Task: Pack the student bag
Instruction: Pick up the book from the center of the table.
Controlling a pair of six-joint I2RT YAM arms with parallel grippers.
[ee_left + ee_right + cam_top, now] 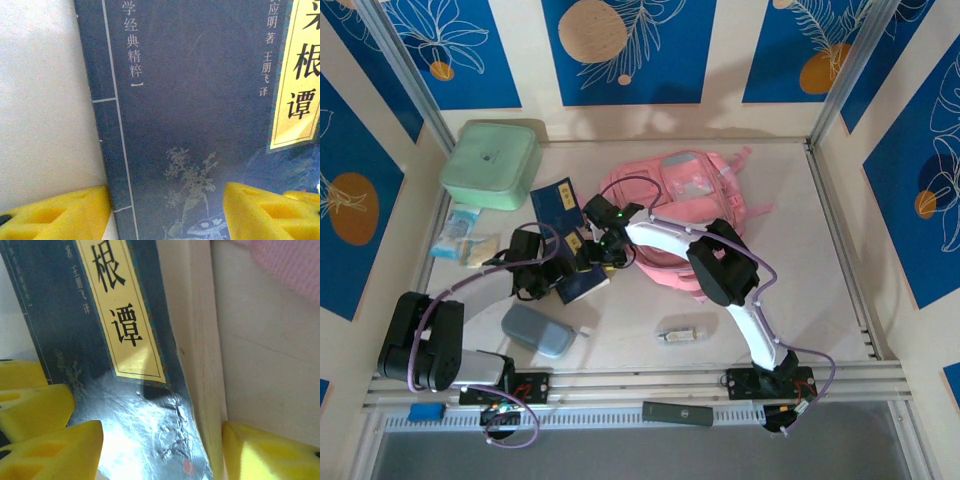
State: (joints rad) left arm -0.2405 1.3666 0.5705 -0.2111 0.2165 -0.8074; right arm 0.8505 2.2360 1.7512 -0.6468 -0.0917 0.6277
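Large soft pink fabric backpack (pixel 692 190) lies flat at back-centre of the white table (pixel 820 300), right of the mint-green square box (pixel 492 163). The right arm's elbow overlaps its near edge in the top view.

Both grippers are down at 1 dark blue paperback book (pixel 200 125) with a yellow title label, lying flat just front-left of the bag.

left gripper (pixel 162 210): yellow pads apart, 1 over bare table, 1 over the cover, spine edge between them. Not clamped.

right gripper (pixel 160 452): pads apart too, 1 over the cover, 1 past the cream page edge, straddling that side. No squeeze visible.

A 2nd dark blue book (pixel 553 203) sits between box and bag. Grey-blue soft pouch (pixel 538 330) lies near the left arm's base. A small clear item (pixel 677 333) is front-centre, well apart from the bag.
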